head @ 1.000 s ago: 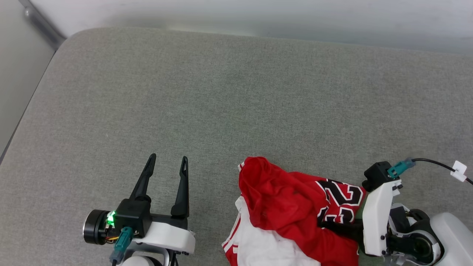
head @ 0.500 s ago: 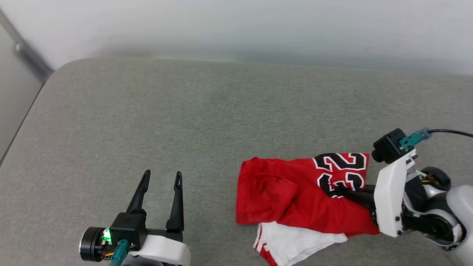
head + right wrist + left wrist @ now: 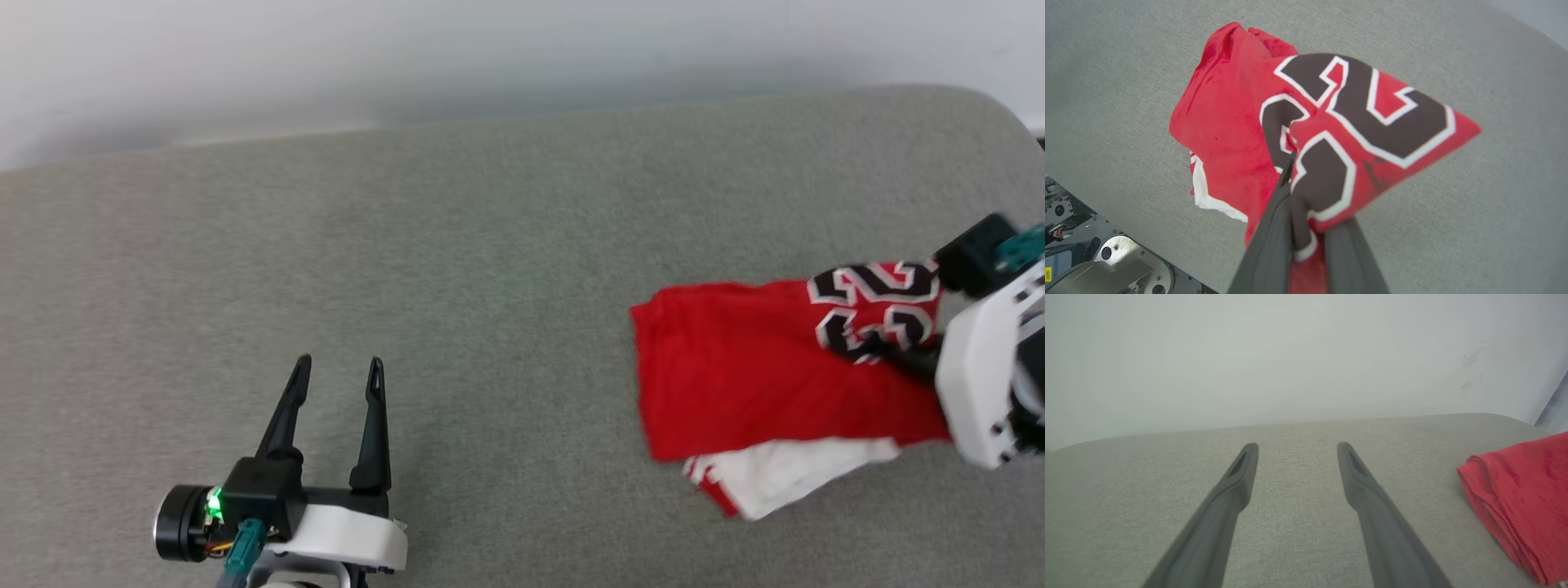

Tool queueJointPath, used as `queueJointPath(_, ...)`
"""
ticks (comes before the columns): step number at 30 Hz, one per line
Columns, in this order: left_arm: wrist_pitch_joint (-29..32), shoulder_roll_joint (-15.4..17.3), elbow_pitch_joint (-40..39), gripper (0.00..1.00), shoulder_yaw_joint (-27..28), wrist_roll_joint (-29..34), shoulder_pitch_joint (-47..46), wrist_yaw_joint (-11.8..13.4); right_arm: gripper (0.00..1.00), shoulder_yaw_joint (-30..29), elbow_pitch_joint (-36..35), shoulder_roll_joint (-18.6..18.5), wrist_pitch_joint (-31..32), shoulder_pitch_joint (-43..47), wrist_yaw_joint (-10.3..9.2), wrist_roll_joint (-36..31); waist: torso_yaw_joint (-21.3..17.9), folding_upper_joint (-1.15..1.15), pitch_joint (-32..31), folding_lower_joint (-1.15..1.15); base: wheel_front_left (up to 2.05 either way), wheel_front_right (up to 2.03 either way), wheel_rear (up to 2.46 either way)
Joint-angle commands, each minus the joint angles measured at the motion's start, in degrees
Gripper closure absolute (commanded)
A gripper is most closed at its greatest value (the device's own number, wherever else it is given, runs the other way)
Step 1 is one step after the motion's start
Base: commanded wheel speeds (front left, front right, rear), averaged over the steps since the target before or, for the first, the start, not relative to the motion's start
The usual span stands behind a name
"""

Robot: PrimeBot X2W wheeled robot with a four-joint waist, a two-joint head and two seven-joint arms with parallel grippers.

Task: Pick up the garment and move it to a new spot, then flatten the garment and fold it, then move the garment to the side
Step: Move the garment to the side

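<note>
Since a second ago your right gripper (image 3: pixel 1294 183) has clamped shut on the garment (image 3: pixel 735 376) and drawn it out of its crumpled heap. The head camera has also swung right, so the far right rounded corner of the surface (image 3: pixel 490 245) now shows.

That grey upholstered surface runs wide under a pale wall (image 3: pixel 490 57). You have a long bare stretch from the garment's left fold across to the left gripper (image 3: pixel 340 361), and more bare cloth up to the far edge.

The red jersey sits toward the right edge of the surface, short of the far right corner. It is doubled over, with its fold facing left. In the left wrist view that folded end seems to lie on the surface. A white sleeve (image 3: pixel 792 474) with striped trim hangs out along the jersey's near side.

The black, white-outlined numbers (image 3: pixel 878 314) sit at the end you are holding. Your right fingers pinch the fabric just at the numbers' lower edge.

Your left gripper hangs released, fingers spread, near the near edge and well apart from the jersey.
</note>
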Motion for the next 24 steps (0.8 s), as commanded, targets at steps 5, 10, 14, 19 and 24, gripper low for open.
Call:
queueJointPath(5,-0.1,0.4,-1.4,0.0,0.9,2.0,-3.5,-1.4,1.0,-2.3,5.7,-4.3,-3.5,-4.4,-0.03,-4.6,-5.6,0.0,8.5,0.0,0.0,0.0,0.0)
queueJointPath(10,-0.1,0.8,-2.2,0.0,1.3,2.9,-6.1,-2.2,1.0,-5.4,13.6,-6.5,-6.0,-8.0,-0.03,-8.1,-6.2,0.0,12.8,0.0,0.0,0.0,0.0)
queueJointPath(14,-0.1,1.1,-2.7,0.0,1.6,3.3,-8.1,-2.7,1.0,-7.6,20.2,-7.7,-7.0,-10.5,-0.03,-10.8,-6.0,0.0,15.9,0.0,0.0,0.0,0.0)
queueJointPath(19,-0.1,1.2,-3.5,0.0,1.5,3.5,-9.7,-3.2,1.0,-11.5,28.0,-7.4,-9.5,-13.9,-0.04,-15.7,-5.2,0.0,19.0,0.0,0.0,0.0,0.0)
queueJointPath(24,-0.1,1.4,-4.1,0.0,1.8,3.7,-10.3,-3.5,1.0,-15.7,33.4,-4.4,-11.0,-15.9,-0.03,-18.4,-4.7,0.0,20.7,0.0,0.0,0.0,0.0)
